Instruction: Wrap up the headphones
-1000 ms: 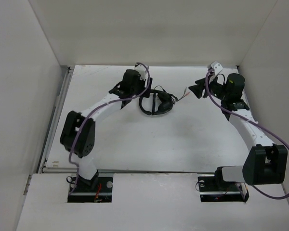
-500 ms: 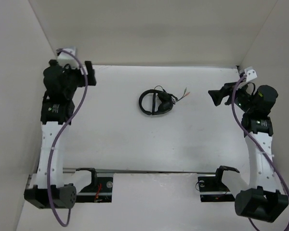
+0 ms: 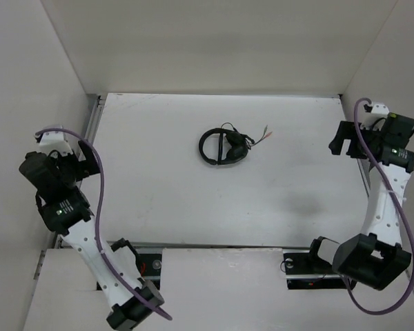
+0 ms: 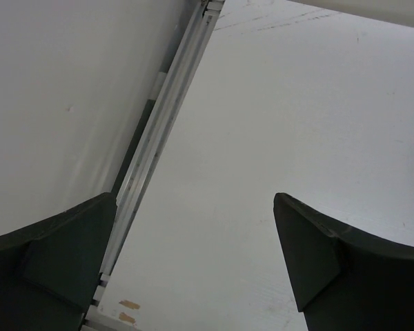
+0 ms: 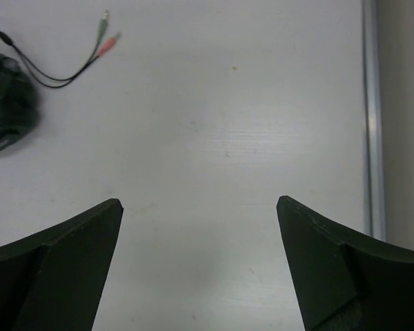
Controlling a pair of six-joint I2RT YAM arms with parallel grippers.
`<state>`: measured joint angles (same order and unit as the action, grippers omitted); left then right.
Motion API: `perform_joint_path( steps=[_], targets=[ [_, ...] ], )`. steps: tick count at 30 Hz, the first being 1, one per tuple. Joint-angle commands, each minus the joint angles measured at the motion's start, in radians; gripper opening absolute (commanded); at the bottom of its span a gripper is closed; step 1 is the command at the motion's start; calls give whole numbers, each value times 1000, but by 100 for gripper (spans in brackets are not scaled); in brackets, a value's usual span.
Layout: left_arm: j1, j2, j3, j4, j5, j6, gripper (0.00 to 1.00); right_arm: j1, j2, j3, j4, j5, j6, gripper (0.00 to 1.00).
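Moved since earlier: the left gripper (image 3: 88, 156) and the right gripper (image 3: 338, 141) have drawn away from the middle of the table (image 3: 193, 207) to its two sides, and their jaws now stand wider; the headphones (image 3: 224, 146) lie where they lay.
Left gripper: over the left edge of the table, well apart from the headphones; jaws spread wide, nothing between them.
Left wrist view: two dark fingers (image 4: 62, 248) frame bare white table and a metal rail (image 4: 167, 117) that runs along the left wall (image 4: 55, 89).
Headphones: flat on the table, a little behind its middle, between the two arms, touched by neither; the band makes a round loop on the left, and the earcups sit close together on the right.
Cable (image 5: 55, 77): thin and black, it leaves the earcups to the right and ends in two small plugs (image 5: 105, 34), one green and one red, which rest on the table.
Right gripper: near the right edge of the table, well apart from the plugs; jaws spread wide, holding nothing.
Right wrist view: one earcup (image 5: 3, 103) at the left border, the plugs at top left, a second rail (image 5: 371, 117) along the right.
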<state>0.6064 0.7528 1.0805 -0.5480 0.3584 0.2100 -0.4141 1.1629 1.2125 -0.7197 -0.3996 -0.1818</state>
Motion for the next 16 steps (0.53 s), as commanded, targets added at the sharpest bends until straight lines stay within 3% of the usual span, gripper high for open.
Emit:
perform_joint_path(
  steps=[1,5,9,16],
  targets=[
    [113,-24,-19,-20,180,40,100,-80,-83,105,-164,93,-33,100],
    [264,-24,-34,-15,299,37,100,-160,-316,-45,58,120,-50,100],
    [391,6,-22,9,385,11,100,-141,-471,-151,132,186,-71,100],
    [529,80,-33,78,502,-58,100,-107,-537,-223,196,108,-36,100]
  ],
)
